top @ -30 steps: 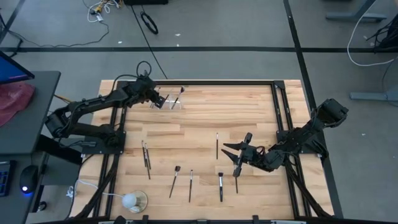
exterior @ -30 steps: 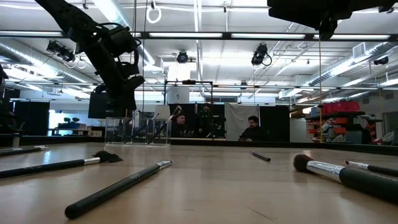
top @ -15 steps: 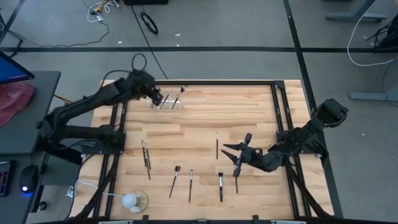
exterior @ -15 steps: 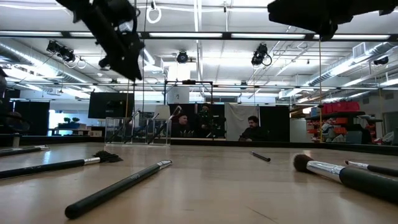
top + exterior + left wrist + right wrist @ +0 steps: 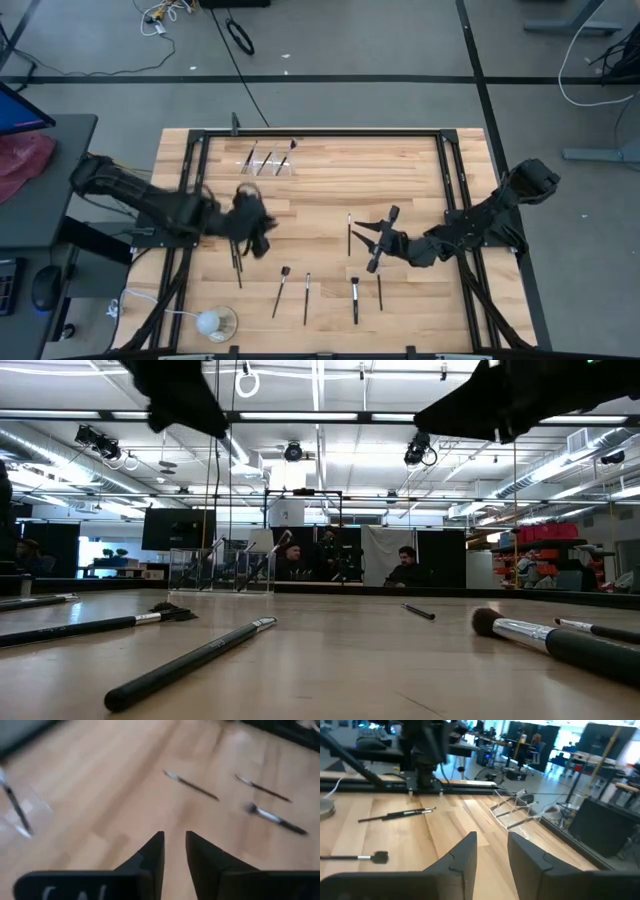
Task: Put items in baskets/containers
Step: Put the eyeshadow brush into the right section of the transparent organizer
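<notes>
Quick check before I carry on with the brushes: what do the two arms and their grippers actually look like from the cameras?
Both arms are dark, nearly black, built of jointed segments with bulky rounded housings. The left gripper and right gripper each end in two flat, tapering dark fingers with angular, wedge-like tips. Pale lettering shows on the left gripper's body in its wrist view, too blurred to read. Loose cables are visible along the arms.

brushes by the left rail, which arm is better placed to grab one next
Left, probably. The left gripper hovers right beside those brushes, holding nothing, while the right gripper sits across the table.
</notes>
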Available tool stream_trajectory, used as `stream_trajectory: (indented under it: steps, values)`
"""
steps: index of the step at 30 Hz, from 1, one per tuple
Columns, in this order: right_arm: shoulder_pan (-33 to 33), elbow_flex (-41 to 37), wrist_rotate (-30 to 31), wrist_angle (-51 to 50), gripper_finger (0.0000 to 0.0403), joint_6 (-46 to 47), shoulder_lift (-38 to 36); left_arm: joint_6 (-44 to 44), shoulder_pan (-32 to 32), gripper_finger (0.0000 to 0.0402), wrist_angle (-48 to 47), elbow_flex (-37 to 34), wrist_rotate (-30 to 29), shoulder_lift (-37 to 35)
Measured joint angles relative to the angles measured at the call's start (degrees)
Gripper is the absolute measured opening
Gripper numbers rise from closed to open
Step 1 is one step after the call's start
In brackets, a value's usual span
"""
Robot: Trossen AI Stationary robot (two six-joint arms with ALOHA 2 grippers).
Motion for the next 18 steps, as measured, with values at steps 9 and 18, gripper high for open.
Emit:
stream_trajectory:
  steps: [9,18]
  values:
    - [-7.14,0.00,-16.19,-0.14,0.0111,-5.68,0.00,-38.92,-14.05,0.0022,-18.75,-0.04,1.30,4.91]
    - [-12.23,0.00,-25.73,-0.11,0.0111,-8.32,0.00,-66.70,-19.43,0.0047,-35.94,-0.04,4.04,11.19]
